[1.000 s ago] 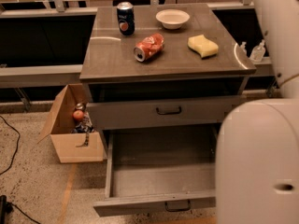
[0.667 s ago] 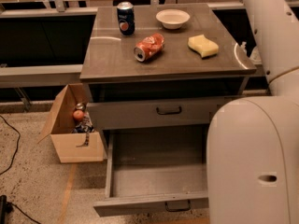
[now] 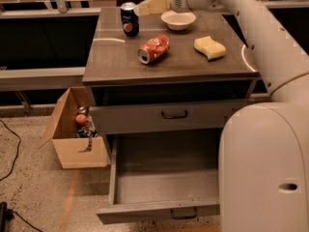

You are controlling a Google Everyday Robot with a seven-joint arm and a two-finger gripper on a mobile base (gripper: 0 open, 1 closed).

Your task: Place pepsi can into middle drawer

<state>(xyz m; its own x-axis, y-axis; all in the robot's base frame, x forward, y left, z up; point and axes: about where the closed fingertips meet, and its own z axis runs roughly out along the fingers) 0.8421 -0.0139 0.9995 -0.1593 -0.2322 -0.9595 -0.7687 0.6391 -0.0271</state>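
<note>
Up top, gripper (image 3: 144,8) hovers beside pepsi can (image 3: 129,19) — crushed red can (image 3: 154,49), bowl (image 3: 178,19) near.

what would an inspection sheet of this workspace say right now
surface: grey cabinet top, no spill seen
job's things: pepsi can upright at back left of the top; lower drawer pulled out, nothing seen in it; drawer above shut
clutter: crushed red can on its side; white bowl; yellow sponge
grippers: gripper just right of the pepsi can's top; contact cannot be told
cables: dark cable on the floor, far left
surroundings: open cardboard box on the floor left of the cabinet, small items inside; robot body at right foreground
</note>
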